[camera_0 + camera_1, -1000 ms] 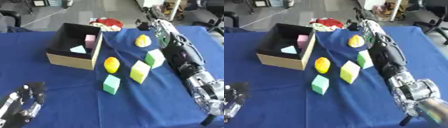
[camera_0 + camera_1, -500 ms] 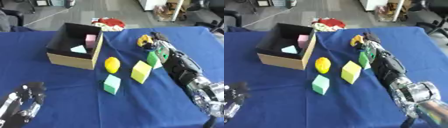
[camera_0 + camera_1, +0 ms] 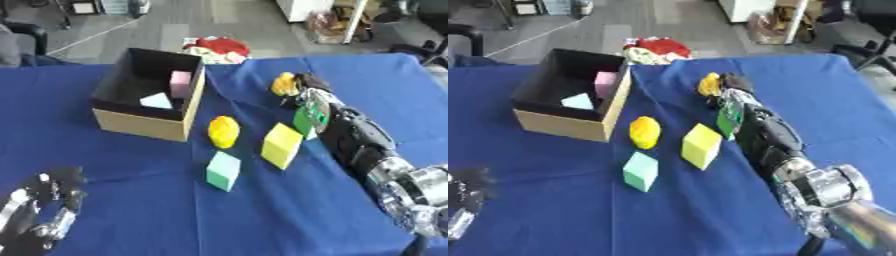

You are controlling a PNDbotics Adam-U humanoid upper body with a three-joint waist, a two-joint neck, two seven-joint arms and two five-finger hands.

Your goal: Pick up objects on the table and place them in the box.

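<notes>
A cardboard box (image 3: pixel 140 125) with a dark inside stands at the left and holds a pink block (image 3: pixel 180 82) and a pale blue piece (image 3: pixel 157 101). On the blue cloth lie a yellow rounded object (image 3: pixel 223 131), a yellow block (image 3: pixel 282 145) and a teal cube (image 3: pixel 223 170). A green block (image 3: pixel 303 120) is partly hidden by my right arm. My right hand (image 3: pixel 310 84) is against the right side of a yellow-orange object (image 3: pixel 282 84); its grip is hidden. At the lower left my left hand (image 3: pixel 44 210) rests open.
A red and white bundle (image 3: pixel 219 49) lies at the table's far edge behind the box. The blue cloth (image 3: pixel 131 210) covers the whole table. Office chairs and floor lie beyond the far edge.
My right arm has lowered, and its hand has come down beside the yellow-orange object. The left hand and the other objects have not moved.
</notes>
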